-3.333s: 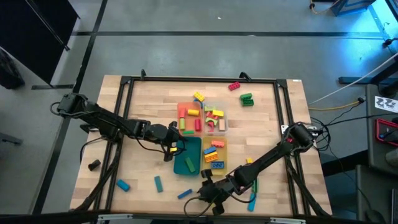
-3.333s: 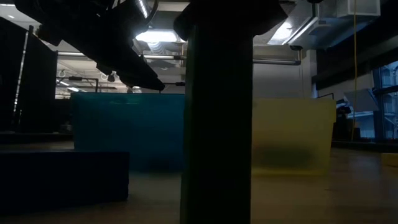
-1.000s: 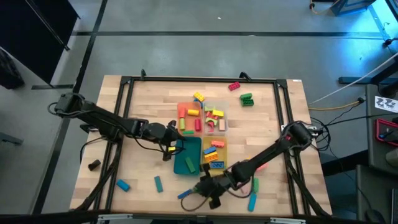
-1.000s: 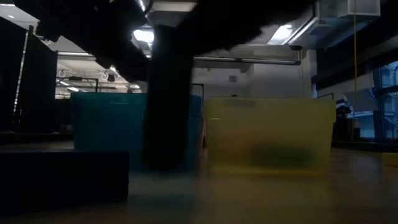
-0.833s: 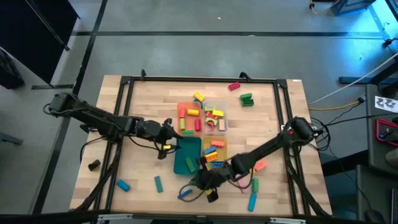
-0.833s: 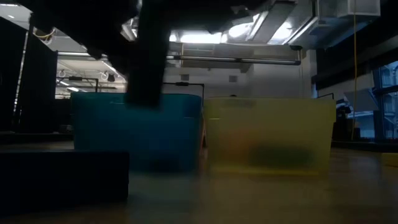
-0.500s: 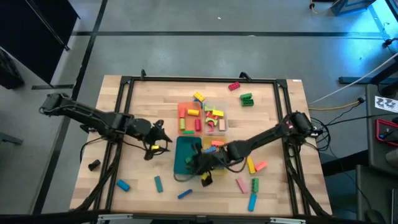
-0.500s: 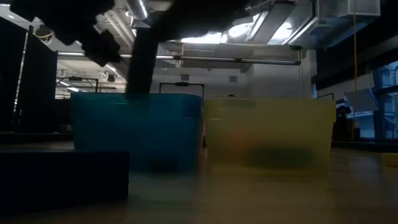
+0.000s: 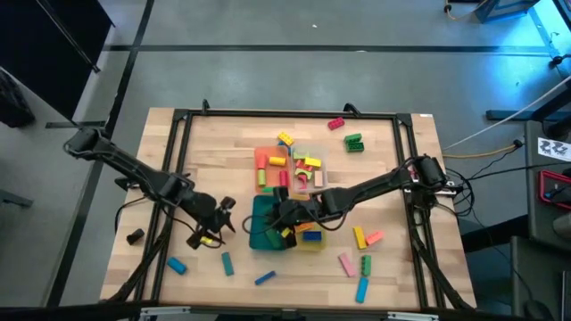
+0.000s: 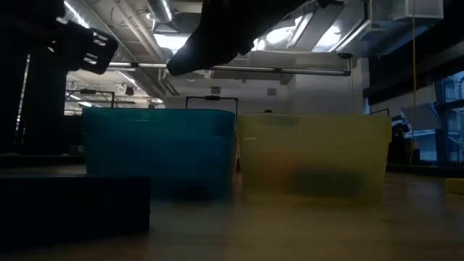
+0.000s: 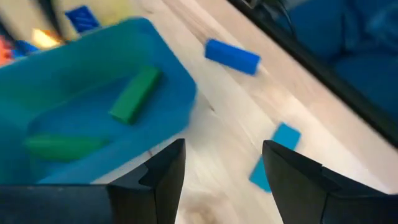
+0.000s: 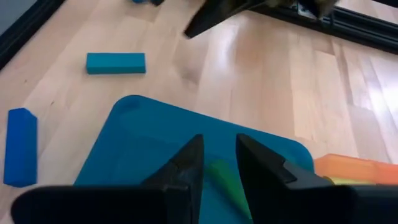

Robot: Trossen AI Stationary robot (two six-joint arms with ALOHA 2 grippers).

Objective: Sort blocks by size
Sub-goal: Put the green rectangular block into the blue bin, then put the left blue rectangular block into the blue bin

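Note:
My right gripper [image 9: 284, 221] hangs over the teal tray [image 9: 260, 214], part open and empty. The tray holds green bars [image 11: 134, 93] lying flat on its floor. My left gripper [image 9: 211, 232] is open and empty above bare table, left of the teal tray; the left wrist view shows its fingers wide apart [image 11: 224, 186]. Loose blocks lie near the front edge: blue ones [image 9: 265, 278], [image 9: 227, 263], [image 9: 176, 265], and at the right a pink [image 9: 343, 263], a green [image 9: 366, 265] and a yellow [image 9: 359, 236] one. Red [image 9: 336, 124] and green [image 9: 354, 142] bricks lie at the far right. My right gripper holds nothing between its two fingers [image 12: 186, 163]. A green block beyond them shows slantwise through the narrow gap. The fingers slant down from the table's right side. The block lies on the teal tray's floor, as far as I can see; the fingers hide its ends.
An orange tray [image 9: 260, 160] and a clear tray [image 9: 319, 178] with several blocks stand just beyond the teal one. A yellow tray [image 9: 314, 242] stands to the teal tray's right. In the low view the teal [image 10: 159, 152] and yellow [image 10: 312, 156] trays stand side by side.
My right gripper has risen from the table near the front edge and swung toward the far edge and the left, ending over the teal tray. My left gripper has drawn back from the teal tray's left side toward the near left.

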